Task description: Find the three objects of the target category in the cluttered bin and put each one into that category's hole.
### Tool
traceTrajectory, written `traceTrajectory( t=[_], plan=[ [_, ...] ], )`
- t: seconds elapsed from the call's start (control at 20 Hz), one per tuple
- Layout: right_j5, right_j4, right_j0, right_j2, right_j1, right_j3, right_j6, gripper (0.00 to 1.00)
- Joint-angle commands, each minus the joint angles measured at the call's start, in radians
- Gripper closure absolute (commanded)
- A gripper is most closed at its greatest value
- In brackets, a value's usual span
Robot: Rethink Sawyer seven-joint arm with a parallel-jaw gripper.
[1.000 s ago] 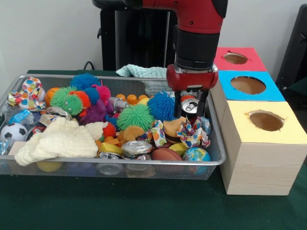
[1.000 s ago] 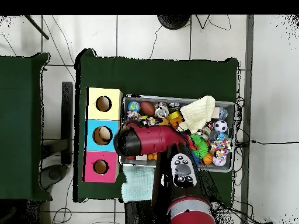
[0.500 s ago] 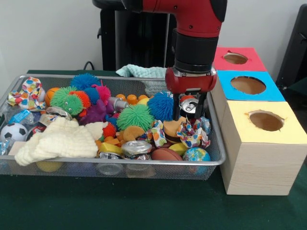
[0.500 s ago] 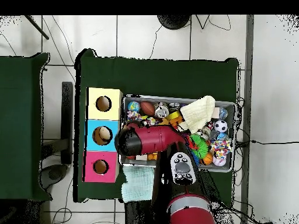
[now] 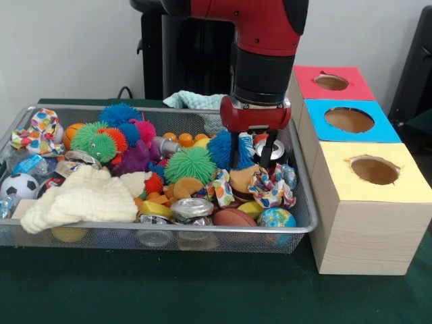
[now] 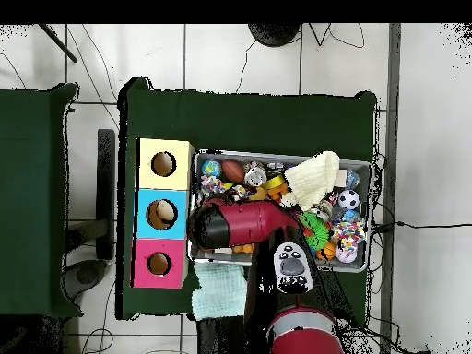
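Gripper (image 5: pixel 254 150): black fingers spread – around nothing.
Can (image 5: pixel 272 151): shiny crushed metal, at the gripper's 3 o'clock.
Bin (image 5: pixel 202 229): wire mesh.
Boxes (image 5: pixel 368 223): wooden, round holes – at the bin's 3 o'clock.

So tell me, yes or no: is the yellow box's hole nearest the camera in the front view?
Yes, the yellow box stands in front of the blue box.

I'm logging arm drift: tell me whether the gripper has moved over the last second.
Yes. In the front view the gripper has shifted left, away from the blue-topped box and toward the blue spiky ball, staying low over the wire bin.
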Motion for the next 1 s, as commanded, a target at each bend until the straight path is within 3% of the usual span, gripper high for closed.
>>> traceTrajectory(
  t=[0.05,0.35,1.0],
  plan=[
    [0.014,-0.074,-0.040,-0.005,0.004,-0.047,0.029,0.00],
    [0.008,-0.090,-0.075,0.013,0.021,-0.048,0.021,0.00],
    [-0.018,-0.123,-0.102,-0.010,0.148,-0.107,0.050,0.00]
  ],
)
